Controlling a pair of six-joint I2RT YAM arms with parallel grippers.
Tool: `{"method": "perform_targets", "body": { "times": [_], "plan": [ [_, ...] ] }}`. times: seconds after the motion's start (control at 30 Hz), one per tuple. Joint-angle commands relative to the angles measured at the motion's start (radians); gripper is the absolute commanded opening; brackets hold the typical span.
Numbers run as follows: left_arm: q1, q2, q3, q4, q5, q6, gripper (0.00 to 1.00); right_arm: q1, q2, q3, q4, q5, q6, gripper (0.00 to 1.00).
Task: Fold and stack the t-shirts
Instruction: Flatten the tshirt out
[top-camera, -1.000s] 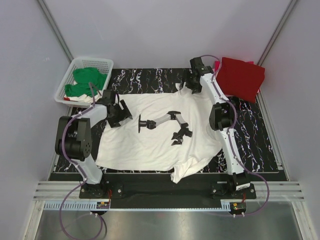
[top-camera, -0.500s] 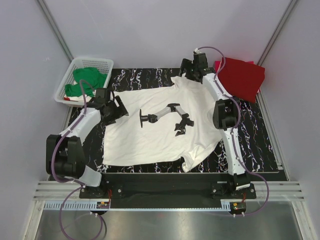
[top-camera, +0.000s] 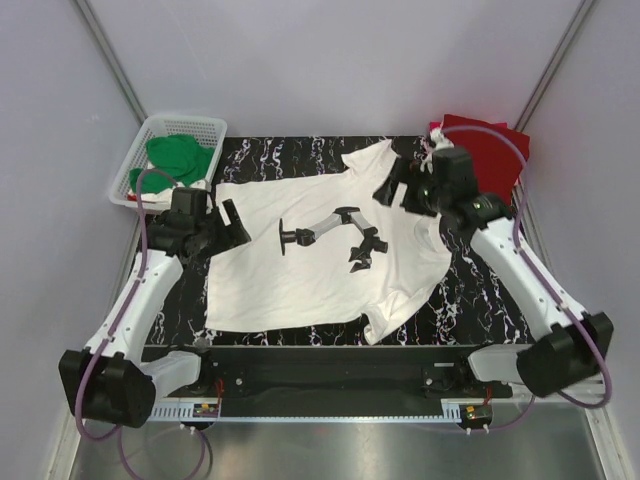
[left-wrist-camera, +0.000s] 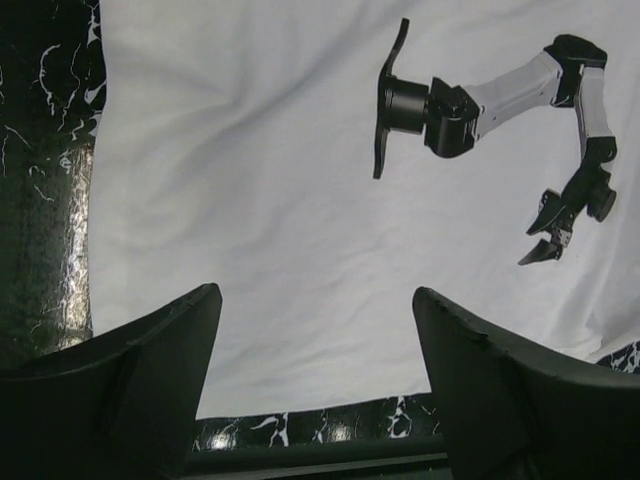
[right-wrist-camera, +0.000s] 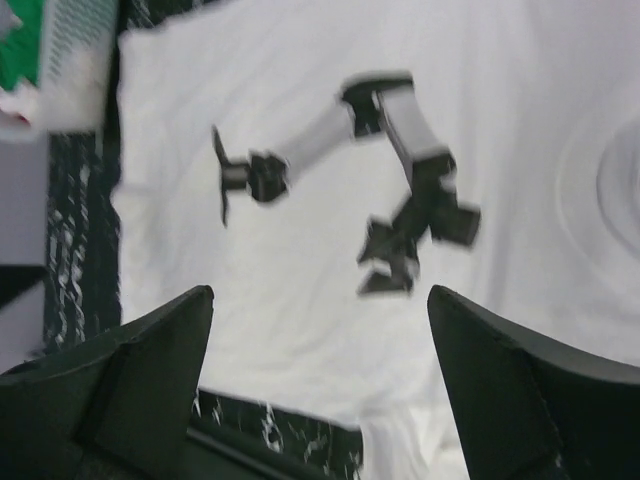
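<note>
White t-shirt (top-camera: 320, 250): spread flat, print side up, on the black marbled table mat (top-camera: 500, 270). Long axis runs side to side across the table, hem toward the left arm, collar toward the right arm. One sleeve points to the far edge, the other to the near edge, the near one slightly rumpled. Not yet folded.

Red t-shirt (top-camera: 490, 150): folded, at the far right corner, well apart from the white one's body and just beyond its far sleeve. Judged to be the start of the stack.

White lattice basket (top-camera: 160, 135): far left corner, on the mat.

Green t-shirt (top-camera: 175, 160): bunched inside the basket, waiting its turn.

Robot-arm print (top-camera: 330, 235): black and grey, mid-chest, clear in the left wrist view (left-wrist-camera: 490, 100), blurred in the right wrist view (right-wrist-camera: 350, 170).

Left gripper (top-camera: 225, 228): near the middle of the hem, fingers spread wide with nothing between them (left-wrist-camera: 315, 380). The cloth stretches away from it toward the right arm.

Right gripper (top-camera: 395, 190): over the shoulder by the far sleeve, likewise spread and empty (right-wrist-camera: 320, 380). It does not touch the cloth; whether the left gripper does cannot be told.

Judgement: each arm is nearer one end of the far long edge, so a lengthwise fold, far edge drawn toward the near edge, suits this pairing.
</note>
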Motion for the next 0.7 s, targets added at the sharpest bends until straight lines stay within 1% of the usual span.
{"method": "perform_targets", "body": {
  "times": [0.0, 0.03, 0.07, 0.1, 0.13, 0.17, 0.2, 0.23, 0.3, 0.43, 0.47, 0.5, 0.63, 0.67],
  "plan": [
    [-0.004, -0.083, -0.030, -0.054, 0.039, 0.068, 0.84, 0.025, -0.086, -0.296, -0.196, 0.074, 0.082, 0.95],
    [-0.004, -0.118, -0.043, -0.065, 0.048, 0.085, 0.84, 0.028, -0.122, -0.346, -0.230, 0.085, 0.120, 0.92],
    [-0.002, -0.133, -0.050, -0.067, 0.056, 0.092, 0.84, 0.028, -0.198, -0.390, -0.236, 0.086, 0.141, 0.86],
    [-0.004, -0.152, -0.059, -0.065, 0.063, 0.105, 0.85, 0.030, -0.234, -0.477, -0.236, 0.073, 0.156, 0.83],
    [-0.002, -0.178, -0.074, -0.062, 0.073, 0.108, 0.85, 0.030, -0.271, -0.513, -0.233, 0.063, 0.194, 0.79],
    [-0.002, -0.190, -0.082, -0.059, 0.076, 0.112, 0.85, 0.030, -0.326, -0.544, -0.233, 0.057, 0.208, 0.74],
    [-0.002, -0.199, -0.094, -0.051, 0.085, 0.117, 0.86, 0.030, -0.343, -0.588, -0.235, 0.059, 0.219, 0.73],
    [-0.002, -0.210, -0.117, -0.036, 0.085, 0.116, 0.86, 0.031, -0.352, -0.599, -0.250, 0.066, 0.233, 0.73],
    [-0.002, -0.208, -0.137, -0.022, 0.077, 0.094, 0.86, 0.037, -0.342, -0.599, -0.255, 0.080, 0.243, 0.72],
    [-0.002, -0.184, -0.189, 0.007, 0.062, 0.034, 0.84, 0.043, -0.259, -0.535, -0.334, 0.126, 0.270, 0.72],
    [-0.002, -0.184, -0.195, 0.012, 0.059, 0.022, 0.84, 0.043, -0.237, -0.529, -0.344, 0.182, 0.271, 0.72],
    [-0.002, -0.182, -0.203, 0.018, 0.057, 0.011, 0.84, 0.045, -0.227, -0.526, -0.353, 0.207, 0.274, 0.72],
    [-0.002, -0.164, -0.215, 0.035, 0.051, 0.011, 0.84, 0.045, -0.162, -0.533, -0.310, 0.236, 0.267, 0.72],
    [-0.002, -0.161, -0.215, 0.035, 0.051, 0.011, 0.84, 0.045, -0.119, -0.530, -0.304, 0.249, 0.257, 0.71]
  ]
}}
